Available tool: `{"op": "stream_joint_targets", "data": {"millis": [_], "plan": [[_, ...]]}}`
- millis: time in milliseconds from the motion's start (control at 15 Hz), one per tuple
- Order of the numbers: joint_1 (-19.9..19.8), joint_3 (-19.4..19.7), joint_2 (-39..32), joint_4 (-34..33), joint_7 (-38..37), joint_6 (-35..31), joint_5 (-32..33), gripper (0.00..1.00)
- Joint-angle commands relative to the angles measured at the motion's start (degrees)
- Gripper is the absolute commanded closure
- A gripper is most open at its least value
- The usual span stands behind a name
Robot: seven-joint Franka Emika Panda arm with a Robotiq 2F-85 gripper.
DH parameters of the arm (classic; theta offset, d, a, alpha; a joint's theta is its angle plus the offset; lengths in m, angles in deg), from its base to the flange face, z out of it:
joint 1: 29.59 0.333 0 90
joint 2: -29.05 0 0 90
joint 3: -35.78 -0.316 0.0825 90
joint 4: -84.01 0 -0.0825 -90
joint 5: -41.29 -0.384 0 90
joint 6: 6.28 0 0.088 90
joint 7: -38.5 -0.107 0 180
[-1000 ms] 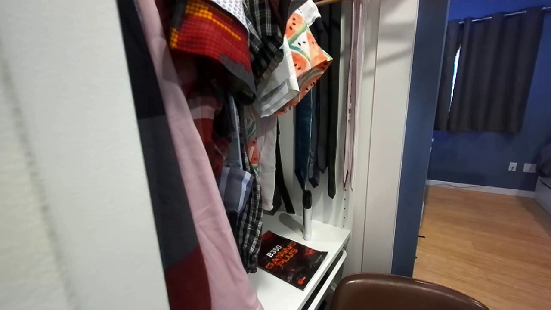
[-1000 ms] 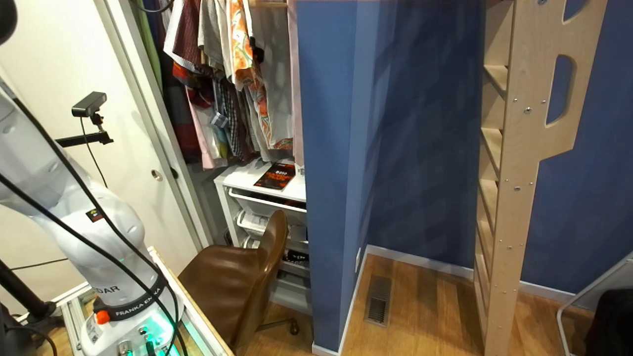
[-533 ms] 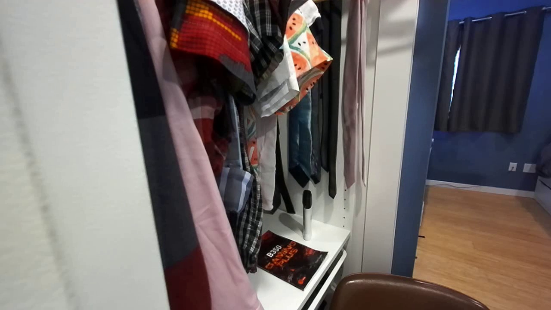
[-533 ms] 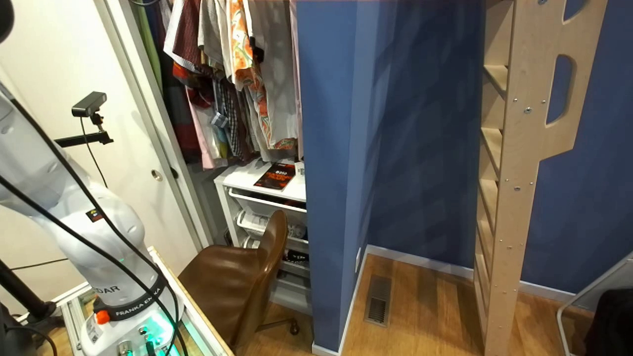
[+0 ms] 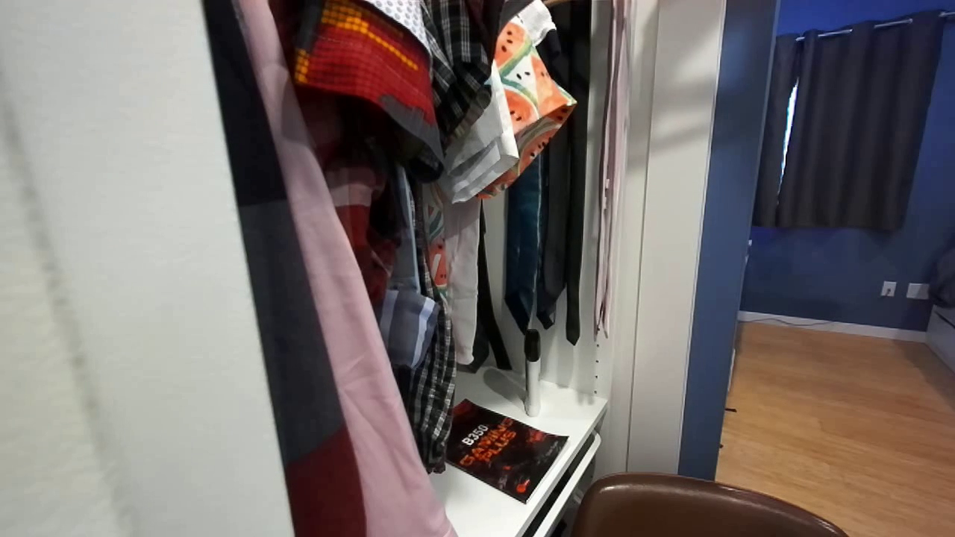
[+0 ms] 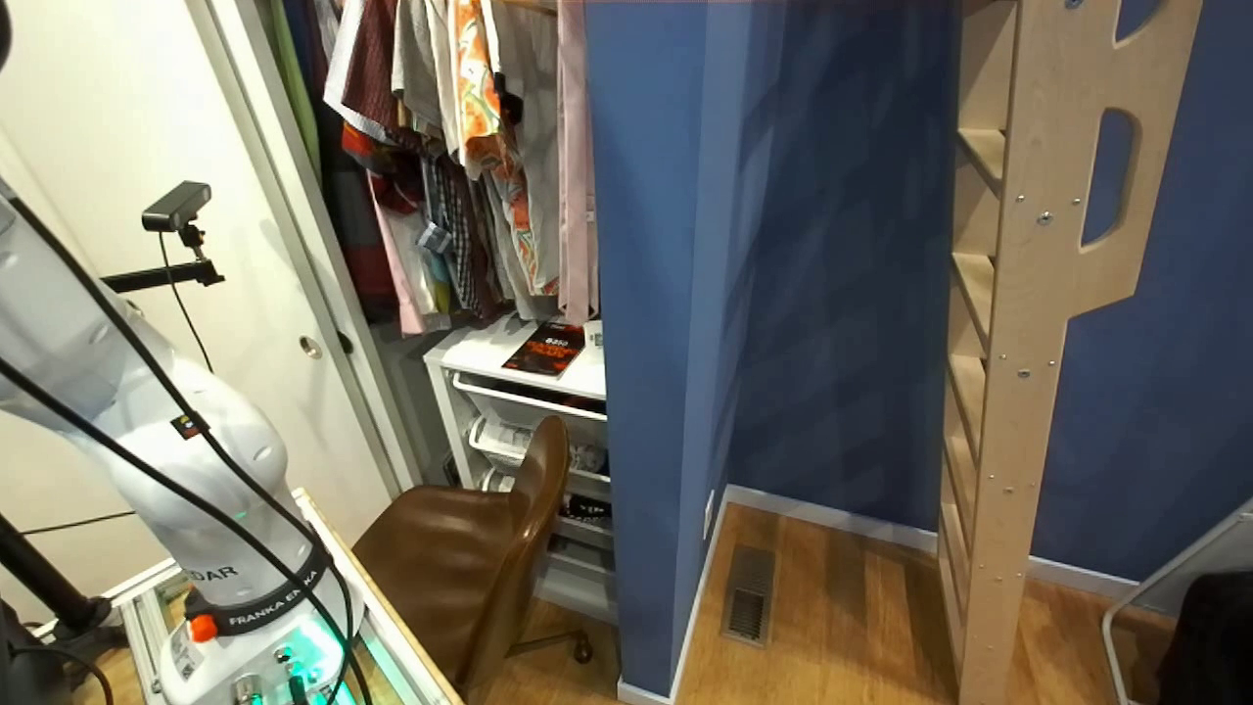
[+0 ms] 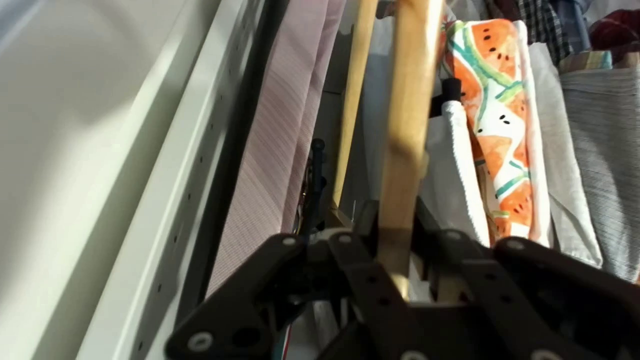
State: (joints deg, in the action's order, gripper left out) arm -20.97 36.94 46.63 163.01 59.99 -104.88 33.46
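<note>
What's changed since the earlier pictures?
In an exterior view, the arm has shifted slightly toward the picture's left edge, and the pink tie has swung left, into fuller view past the blue wall. The tool is closed on a wooden bar; the earlier pictures don't show when it took hold. The watermelon-print garment, booklet and chair stayed put.

My arm (image 6: 235, 416) at near left in an exterior view, leaning left, upper end cut off. Wrist view: my fingers (image 7: 367, 225) clamped in a grip, narrow gap between.
</note>
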Motion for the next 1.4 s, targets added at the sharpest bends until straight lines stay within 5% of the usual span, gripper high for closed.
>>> {"op": "stream_joint_targets", "data": {"millis": [0, 333, 400, 467, 933, 1000, 1333], "plan": [[0.14, -1.93, 0.66, -0.98, -5.24, -0.35, -0.21, 0.94], [-1.37, -6.36, -2.32, -4.58, -18.07, -1.05, 1.22, 0.94], [-0.94, -6.54, -2.93, -5.54, -17.91, -0.48, 0.62, 0.94], [-0.39, -5.37, -0.52, -1.56, -15.64, -1.01, 0.41, 0.81], [-0.46, -6.12, -1.96, -3.23, -16.83, -1.01, 0.41, 0.81], [-0.19, -6.09, -3.12, -4.65, -16.08, -2.33, -0.19, 0.95], [1.31, -7.34, -7.17, -7.58, -12.8, -9.9, -1.01, 0.95]]}}
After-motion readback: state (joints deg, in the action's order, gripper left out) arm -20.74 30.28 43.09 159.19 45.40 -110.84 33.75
